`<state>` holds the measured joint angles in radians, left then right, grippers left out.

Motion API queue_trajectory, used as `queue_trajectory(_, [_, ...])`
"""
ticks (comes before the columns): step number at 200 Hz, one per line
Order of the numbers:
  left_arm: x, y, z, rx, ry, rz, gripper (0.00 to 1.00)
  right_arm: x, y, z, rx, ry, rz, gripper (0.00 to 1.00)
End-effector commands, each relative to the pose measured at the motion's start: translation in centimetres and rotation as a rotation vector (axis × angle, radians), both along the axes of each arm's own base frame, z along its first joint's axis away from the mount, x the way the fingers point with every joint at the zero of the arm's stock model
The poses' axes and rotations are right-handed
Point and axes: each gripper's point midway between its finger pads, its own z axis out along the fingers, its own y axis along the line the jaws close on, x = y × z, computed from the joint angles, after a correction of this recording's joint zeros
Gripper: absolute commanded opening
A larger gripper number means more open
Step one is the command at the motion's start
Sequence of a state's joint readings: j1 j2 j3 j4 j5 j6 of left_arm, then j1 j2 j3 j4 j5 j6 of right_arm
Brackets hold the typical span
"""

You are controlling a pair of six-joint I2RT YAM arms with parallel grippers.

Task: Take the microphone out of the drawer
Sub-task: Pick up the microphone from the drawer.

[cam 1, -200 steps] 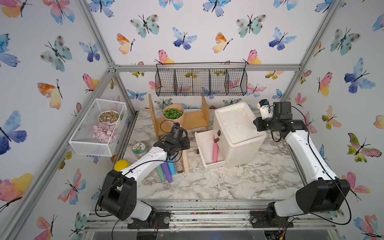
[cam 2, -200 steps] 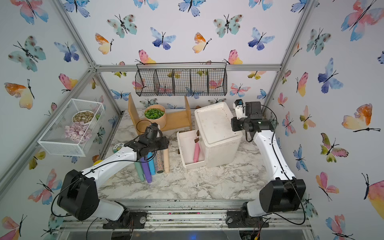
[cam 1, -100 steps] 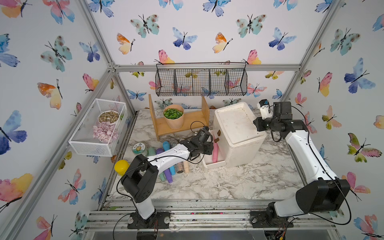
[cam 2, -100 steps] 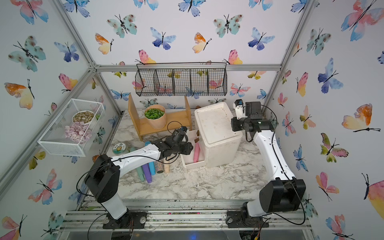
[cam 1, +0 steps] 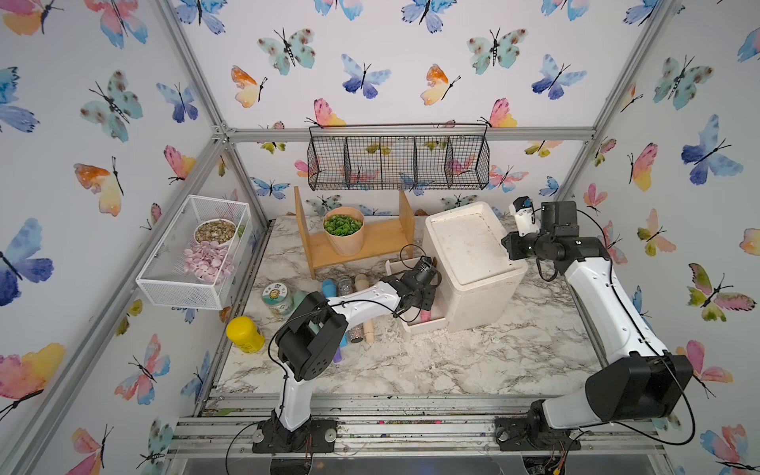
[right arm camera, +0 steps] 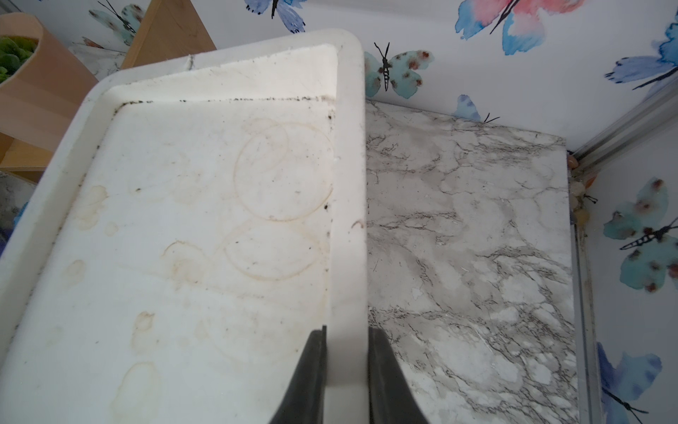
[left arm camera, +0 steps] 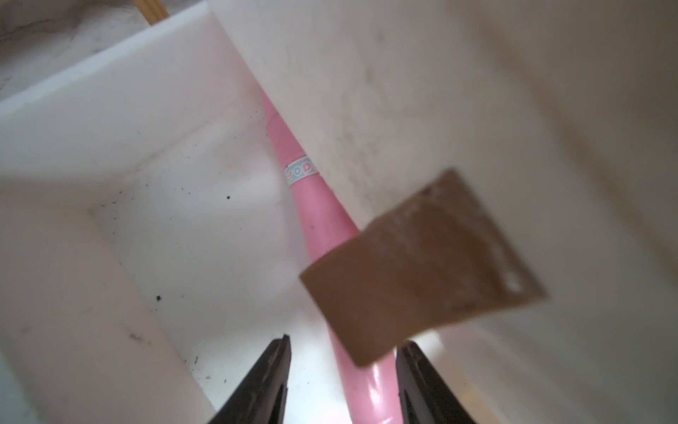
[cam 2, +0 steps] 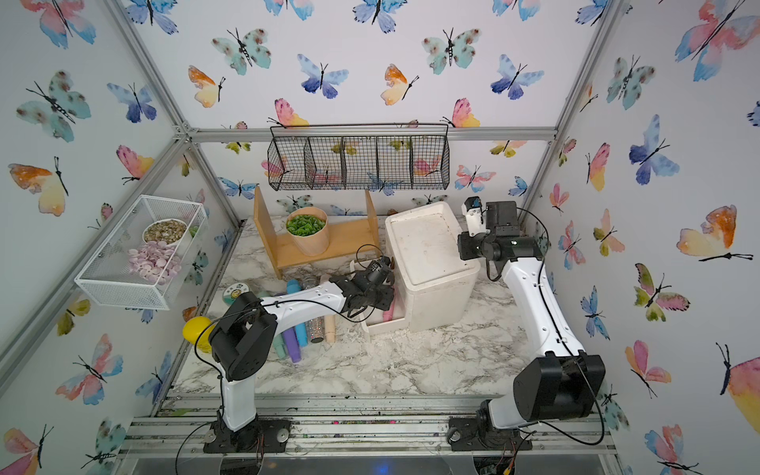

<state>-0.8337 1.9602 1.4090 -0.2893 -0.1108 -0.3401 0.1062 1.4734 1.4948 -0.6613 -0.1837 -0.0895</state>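
Observation:
The white drawer (cam 1: 423, 327) (cam 2: 384, 327) stands pulled out from the front of the white box (cam 1: 473, 255). The pink microphone (left arm camera: 319, 216) lies in the drawer along the box's front; a little pink shows in both top views (cam 1: 425, 316) (cam 2: 388, 314). My left gripper (left arm camera: 341, 341) (cam 1: 419, 288) is down inside the drawer, open, its jaws either side of the microphone without closing on it. A brown tab (left arm camera: 422, 264) on the box's front hides part of the microphone. My right gripper (right arm camera: 346, 330) (cam 1: 510, 249) is shut on the box's top rim (right arm camera: 348, 183).
A row of tube-shaped things (cam 1: 357, 304) lies on the marble table just left of the drawer, under my left arm. Behind stands a wooden shelf (cam 1: 370, 242) with a pot of greens (cam 1: 343, 236). A tin (cam 1: 277, 294) and a yellow bottle (cam 1: 244, 334) sit at the left edge.
My left arm has swung right, from above the row of tubes to over the drawer, and has come down into it. The right arm has not moved.

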Motion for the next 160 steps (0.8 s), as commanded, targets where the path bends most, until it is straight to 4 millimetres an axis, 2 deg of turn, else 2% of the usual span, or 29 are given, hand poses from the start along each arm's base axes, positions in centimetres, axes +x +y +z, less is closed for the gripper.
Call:
queue_trajectory(1, [-0.8,-1.0,-2.3,0.060,0.011,-0.039,0.52,-0.2,1.1,1.2,0.066,-0.023,0.026,0.06])
queue_trajectory(61, [-0.9,-2.2,-4.1,0.033,0.059,-0.040,0.52,-0.1,1.1,1.1,0.064,-0.020,0.026,0.06])
queue_trajectory(160, [-1.1,-1.8,-6.4,0.048,0.111,0.011,0.52,-0.2,1.1,1.0,0.065,-0.020,0.027,0.06])
